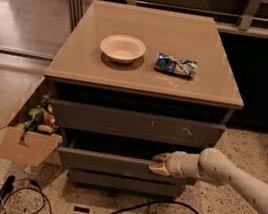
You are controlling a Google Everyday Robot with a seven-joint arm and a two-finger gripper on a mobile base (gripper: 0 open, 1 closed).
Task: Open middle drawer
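Above speckled floor point(252, 148), tool point(159, 163) seemingly grips plain, protruding middle drawer point(105, 163).

The arm point(243, 183) is a smooth, rounded cream-white tube with a ringed wrist collar. Its gripper point(159, 163), at the front of the middle drawer point(110, 164), is yellowish tan.

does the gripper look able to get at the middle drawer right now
Probably yes. The gripper is right at the top edge of the middle drawer, toward its right side, with nothing between them. The cardboard box sits off to the left, out of the way.
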